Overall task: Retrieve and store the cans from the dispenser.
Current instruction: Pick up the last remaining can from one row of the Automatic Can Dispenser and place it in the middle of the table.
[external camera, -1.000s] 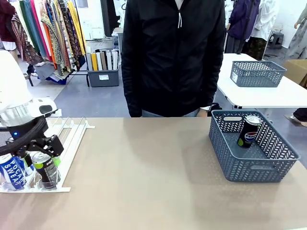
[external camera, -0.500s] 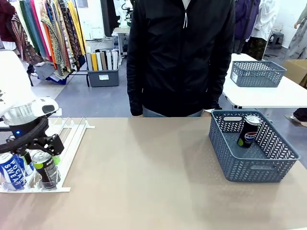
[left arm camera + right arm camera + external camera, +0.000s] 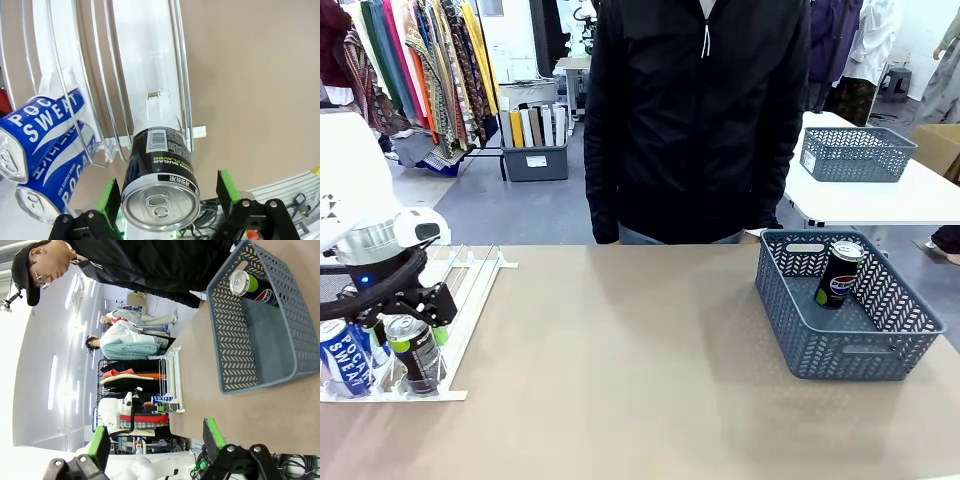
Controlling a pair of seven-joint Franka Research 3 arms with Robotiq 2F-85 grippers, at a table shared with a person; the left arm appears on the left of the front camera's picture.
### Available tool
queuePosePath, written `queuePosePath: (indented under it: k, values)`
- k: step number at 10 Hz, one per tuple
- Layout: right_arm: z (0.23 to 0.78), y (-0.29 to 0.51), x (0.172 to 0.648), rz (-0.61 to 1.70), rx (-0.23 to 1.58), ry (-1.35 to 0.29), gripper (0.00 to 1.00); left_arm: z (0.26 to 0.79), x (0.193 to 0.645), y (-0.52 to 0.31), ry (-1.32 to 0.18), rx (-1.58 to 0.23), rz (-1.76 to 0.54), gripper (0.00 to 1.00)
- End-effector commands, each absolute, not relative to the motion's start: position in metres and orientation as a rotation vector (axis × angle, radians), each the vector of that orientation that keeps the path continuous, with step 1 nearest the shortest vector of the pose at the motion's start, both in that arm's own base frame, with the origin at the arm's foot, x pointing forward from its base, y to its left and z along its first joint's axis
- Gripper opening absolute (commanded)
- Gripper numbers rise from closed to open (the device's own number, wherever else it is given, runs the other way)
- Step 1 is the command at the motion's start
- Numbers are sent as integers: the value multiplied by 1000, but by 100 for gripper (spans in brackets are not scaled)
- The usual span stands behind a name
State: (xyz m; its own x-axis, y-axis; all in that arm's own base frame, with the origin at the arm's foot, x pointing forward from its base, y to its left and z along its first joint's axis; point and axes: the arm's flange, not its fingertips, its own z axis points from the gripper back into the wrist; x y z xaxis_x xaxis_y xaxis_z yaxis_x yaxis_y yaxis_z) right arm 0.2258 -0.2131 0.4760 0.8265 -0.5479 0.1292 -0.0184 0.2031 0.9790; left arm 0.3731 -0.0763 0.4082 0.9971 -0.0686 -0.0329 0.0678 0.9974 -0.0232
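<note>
A black can (image 3: 160,172) with a silver top stands at the low end of the white rail dispenser (image 3: 145,60). My left gripper (image 3: 167,192) is open and straddles it, with a small gap showing at the right pad. In the front view the left gripper (image 3: 410,330) hangs over that black can (image 3: 416,355) at the dispenser (image 3: 470,275) on the table's left. Two blue Pocari Sweat cans (image 3: 42,122) lie in the neighbouring lane, and one blue can (image 3: 345,358) shows from the front. My right gripper (image 3: 155,440) is open and holds nothing, well away from the basket.
A grey lattice basket (image 3: 800,320) sits at the table's right with a dark Pepsi can (image 3: 840,275) leaning inside it. A person in a black jacket (image 3: 695,120) stands at the far edge. Bare tabletop (image 3: 620,360) stretches between the rack and the basket.
My left arm has barely moved over the rack's low end. The black can stays in place. The person has stepped a little to the right.
</note>
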Motion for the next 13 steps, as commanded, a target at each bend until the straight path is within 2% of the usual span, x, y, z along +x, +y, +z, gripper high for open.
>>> queuePosePath:
  k: [1, 2, 8, 9, 13]
  values:
    - [478, -214, 227, -374, 1342, -541, 100, 407, 375, -79, 19, 17, -39, 42]
    - [478, -214, 227, -374, 1342, -541, 100, 407, 377, -80, 12, 19, -43, 0]
    - [478, -214, 227, -374, 1342, -541, 100, 413, 377, -80, -10, 21, -48, 0]
    - [478, -214, 227, -374, 1342, -541, 100, 429, 377, -77, -26, 13, -53, 0]
    - [478, -214, 227, -374, 1342, -541, 100, 560, 387, -47, -80, -42, 4, 0]
